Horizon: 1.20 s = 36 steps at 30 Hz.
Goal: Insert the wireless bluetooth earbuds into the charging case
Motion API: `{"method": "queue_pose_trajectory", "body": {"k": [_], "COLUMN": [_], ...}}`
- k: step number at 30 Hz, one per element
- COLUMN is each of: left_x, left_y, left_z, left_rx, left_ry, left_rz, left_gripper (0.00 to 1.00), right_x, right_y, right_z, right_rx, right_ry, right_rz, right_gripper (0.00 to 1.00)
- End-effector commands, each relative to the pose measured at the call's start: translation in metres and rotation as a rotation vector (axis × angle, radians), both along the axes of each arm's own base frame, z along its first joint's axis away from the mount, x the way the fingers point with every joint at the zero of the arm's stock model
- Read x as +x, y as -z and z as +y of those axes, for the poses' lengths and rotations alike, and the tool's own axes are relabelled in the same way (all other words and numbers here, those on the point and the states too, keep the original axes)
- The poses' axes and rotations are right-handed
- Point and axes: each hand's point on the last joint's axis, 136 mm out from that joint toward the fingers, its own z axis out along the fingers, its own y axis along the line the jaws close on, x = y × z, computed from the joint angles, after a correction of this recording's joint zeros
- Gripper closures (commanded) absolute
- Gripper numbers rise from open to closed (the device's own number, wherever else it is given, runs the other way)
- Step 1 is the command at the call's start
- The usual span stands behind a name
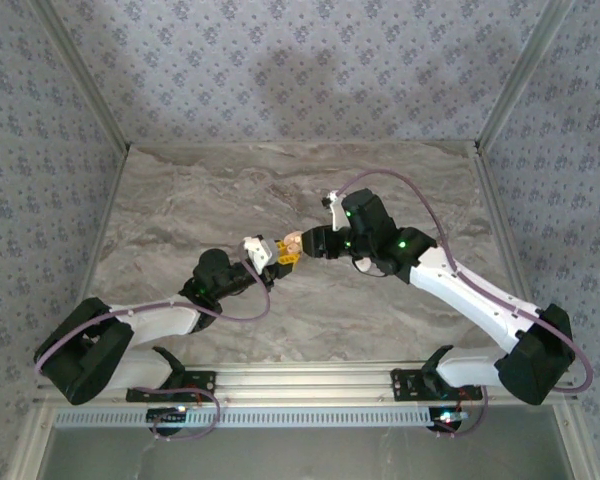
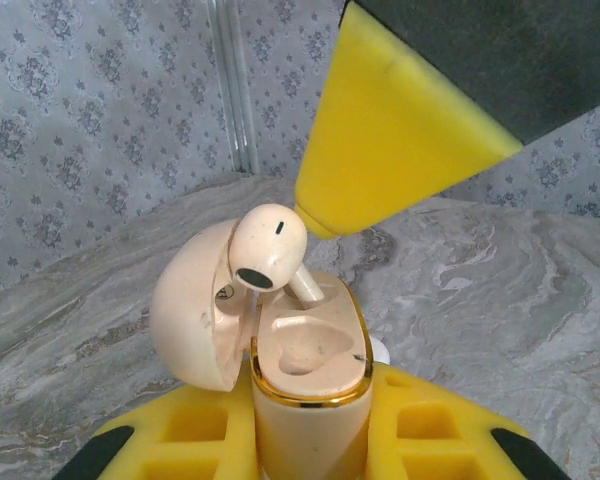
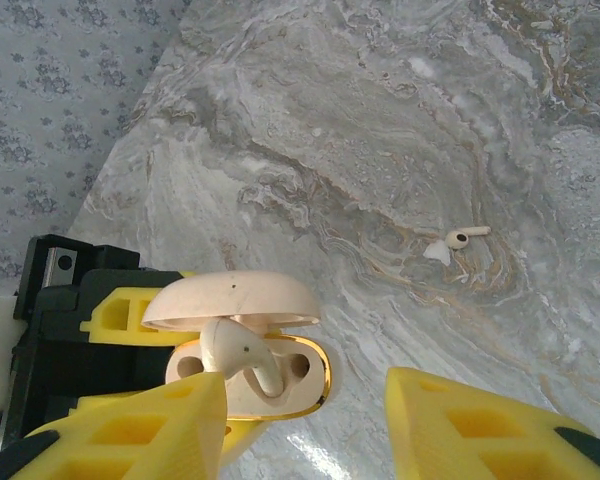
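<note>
Two earbuds are counted. One earbud (image 2: 268, 248) is stood in the single case (image 2: 310, 350), with its stem sunk in a slot and its head raised above the gold rim. The lid (image 2: 190, 310) is swung open. The case is held upright above the middle of the worktop (image 1: 180, 200) by the left gripper (image 2: 305, 455), whose two fingers are clamped against its sides. The right gripper (image 3: 305, 395) is partly open and nothing is clasped in it. One of its fingers (image 2: 380, 140) is set against the head of the earbud in the case. The other earbud (image 3: 465, 237) is laid flat on the worktop, well apart from the case. One small white scrap (image 3: 437, 252) is seen just beside it.
</note>
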Motion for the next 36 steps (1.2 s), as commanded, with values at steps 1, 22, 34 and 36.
{"method": "queue_pose_trajectory", "body": {"k": [1, 22, 34, 36], "left_x": [-0.002, -0.003, -0.002, -0.002], "left_y": [-0.028, -0.03, -0.031, -0.031], "left_z": [-0.002, -0.001, -0.001, -0.001], "left_rx": [-0.05, -0.021, -0.026, -0.026], "left_ry": [0.017, 0.013, 0.012, 0.012], "left_rz": [-0.078, -0.097, -0.097, -0.097], "left_gripper": [0.82, 0.82, 0.82, 0.82], "right_x": [-0.004, -0.004, -0.003, -0.003], "right_y": [-0.005, -0.029, -0.024, -0.022], "right_z": [0.0, 0.014, 0.025, 0.026], "right_rx": [0.014, 0.055, 0.068, 0.065], "right_ry": [-0.024, -0.049, -0.087, -0.088], "right_rz": [-0.009, 0.003, 0.016, 0.018], "right_gripper": [0.52, 0.66, 0.66, 0.66]}}
